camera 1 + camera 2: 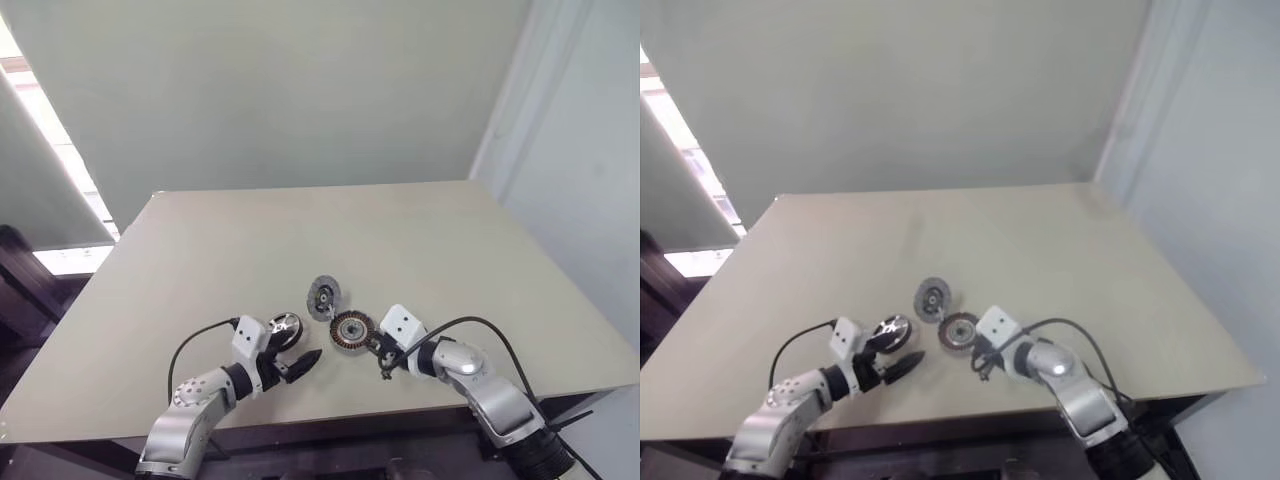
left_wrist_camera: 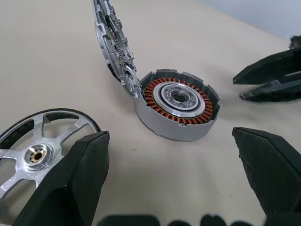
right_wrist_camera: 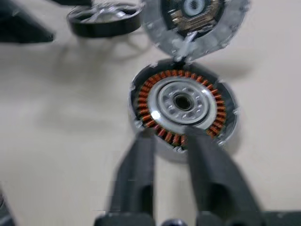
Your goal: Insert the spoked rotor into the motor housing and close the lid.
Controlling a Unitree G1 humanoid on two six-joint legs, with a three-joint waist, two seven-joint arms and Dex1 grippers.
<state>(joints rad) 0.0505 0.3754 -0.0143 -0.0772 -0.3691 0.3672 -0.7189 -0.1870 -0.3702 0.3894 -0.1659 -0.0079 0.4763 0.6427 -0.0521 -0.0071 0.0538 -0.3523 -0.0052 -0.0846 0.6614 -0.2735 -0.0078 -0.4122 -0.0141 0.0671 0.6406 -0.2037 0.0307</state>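
Note:
The motor housing lies on the table, its copper windings ringing a pale silver centre. The lid stands open on edge at the housing's far side, joined to its rim. The spoked rotor, shiny silver with a dark rim, lies to the housing's left. My left gripper is wide open and empty, one finger beside the rotor. My right gripper points at the housing's near rim from the right, its fingers a little apart and holding nothing.
The beige table runs far back and to both sides of the parts. Its front edge lies just behind my arms. A black cable loops off my left wrist and another black cable off the right wrist.

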